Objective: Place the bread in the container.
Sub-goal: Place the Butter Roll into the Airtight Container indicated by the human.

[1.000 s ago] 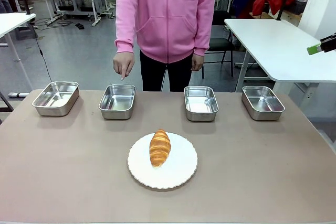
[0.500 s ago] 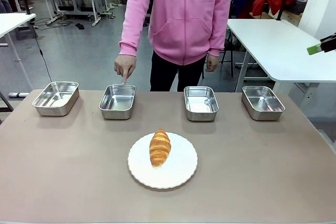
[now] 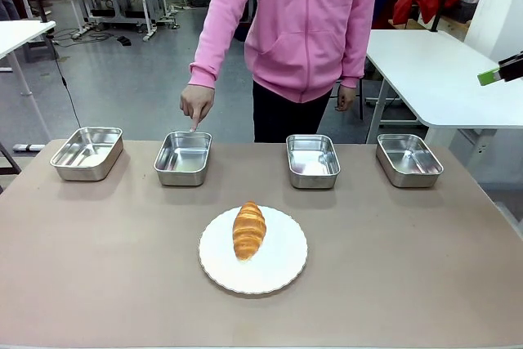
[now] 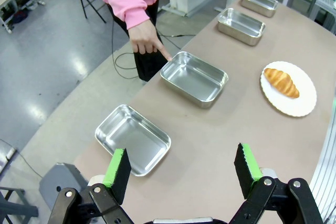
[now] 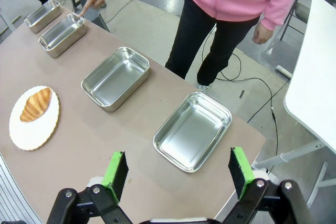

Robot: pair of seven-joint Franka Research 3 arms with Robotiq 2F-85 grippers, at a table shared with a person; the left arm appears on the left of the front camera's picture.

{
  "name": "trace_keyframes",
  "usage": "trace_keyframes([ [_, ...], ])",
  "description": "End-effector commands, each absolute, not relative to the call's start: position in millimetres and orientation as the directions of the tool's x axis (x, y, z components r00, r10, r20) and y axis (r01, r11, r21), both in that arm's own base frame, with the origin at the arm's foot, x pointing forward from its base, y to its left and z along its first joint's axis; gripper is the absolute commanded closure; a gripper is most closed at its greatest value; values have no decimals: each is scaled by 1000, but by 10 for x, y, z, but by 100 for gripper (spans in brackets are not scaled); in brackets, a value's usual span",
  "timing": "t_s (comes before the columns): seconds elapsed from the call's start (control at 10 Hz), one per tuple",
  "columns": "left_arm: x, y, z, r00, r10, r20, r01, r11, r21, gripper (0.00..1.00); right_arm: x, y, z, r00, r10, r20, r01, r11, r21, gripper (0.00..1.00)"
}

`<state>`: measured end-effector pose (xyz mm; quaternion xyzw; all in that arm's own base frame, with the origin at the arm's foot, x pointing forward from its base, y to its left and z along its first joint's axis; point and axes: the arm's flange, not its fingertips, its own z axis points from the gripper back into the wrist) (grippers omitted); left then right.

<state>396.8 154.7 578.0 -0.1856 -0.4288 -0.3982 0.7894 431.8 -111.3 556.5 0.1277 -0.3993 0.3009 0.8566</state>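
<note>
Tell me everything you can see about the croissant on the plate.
The bread is a golden-brown croissant shape, ridged across its back and tapered at both ends, with a baked-looking crust. It looks whole. It lies flat on the round white scallop-edged plate, a little left of the plate's centre, its length pointing across the table toward the person. Only the plate touches it.
</note>
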Motion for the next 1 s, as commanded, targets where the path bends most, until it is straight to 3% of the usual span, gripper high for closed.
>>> trace_keyframes([
  [0.0,3981,1542,5784,306,-469,829,788,613,56,0,4329,-1104,5566,490,405,772,-623,782,-16,0],
  [0.5,3968,1547,5780,315,-469,825,788,614,48,0,4329,-1104,5566,490,405,772,-623,782,-16,0],
  [0.9,4321,201,5993,601,-449,661,637,769,-56,0,4329,-1104,5566,490,405,772,-623,782,-16,0],
])
